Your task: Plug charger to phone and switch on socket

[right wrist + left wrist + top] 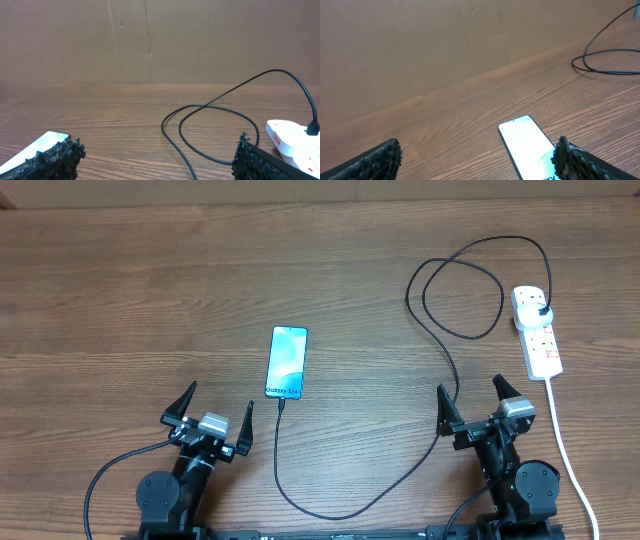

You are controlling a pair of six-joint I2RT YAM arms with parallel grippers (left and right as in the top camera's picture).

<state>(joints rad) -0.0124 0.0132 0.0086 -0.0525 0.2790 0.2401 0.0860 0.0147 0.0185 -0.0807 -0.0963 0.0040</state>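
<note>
Black knobbly fingertips (375,162) are filling the bottom corners of both wrist views, spread far apart and gripping nothing. From overhead the left tool (222,394) and right tool (468,383) are both standing wide above the near edge of the tabletop (120,280).

Between them, nearer the left tool, a Galaxy S24 phone (286,361) is lying flat and face up, its light blue screen glowing; small writing at its near end is reading "Galaxy S24". The charger (277,465) is meeting that near short edge, sweeping towards the arms, then climbing past the right tool and looping twice before its black plug (541,308) is sitting in the far outlet of the white power strip (537,330). Reddish marks are showing on the strip, too small to read. Its white cord (565,445) is trailing off the near edge.

The wrist cameras are showing the brown panel (150,40) rising behind the wood-grain tabletop. The right wrist view is catching the strip's end, along with the cable loops and part of the phone.
</note>
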